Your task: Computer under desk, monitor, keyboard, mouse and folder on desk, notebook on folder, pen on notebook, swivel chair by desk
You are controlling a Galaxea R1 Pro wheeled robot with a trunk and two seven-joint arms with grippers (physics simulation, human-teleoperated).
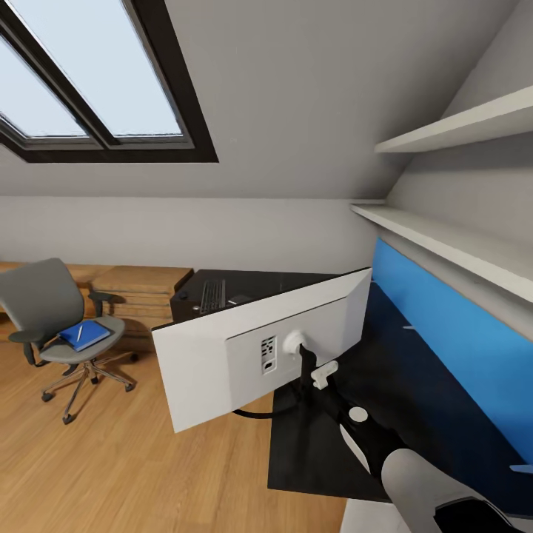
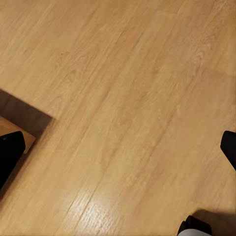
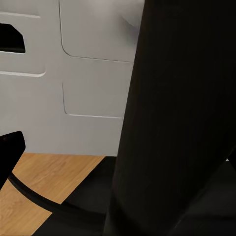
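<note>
The monitor [image 1: 222,355] shows its white back and leans tilted over the near end of the black desk [image 1: 414,414]. My right gripper [image 1: 303,370] is open around its thin black stem [image 3: 167,123], and the round base's rim [image 1: 252,413] juts past the desk edge. The keyboard [image 1: 213,295] lies at the desk's far end, with a small dark flat thing [image 1: 238,299] beside it. At the left the swivel chair [image 1: 44,303] carries the blue folder [image 1: 89,337] with the pen [image 1: 79,333] on it. My left gripper [image 2: 118,152] hangs open above bare wood floor.
A blue panel [image 1: 459,333] runs along the desk's back edge, with two white wall shelves [image 1: 444,229] above it. Low light-wood shelving [image 1: 141,289] stands against the far wall behind the chair. Open wood floor [image 1: 111,459] lies between chair and desk.
</note>
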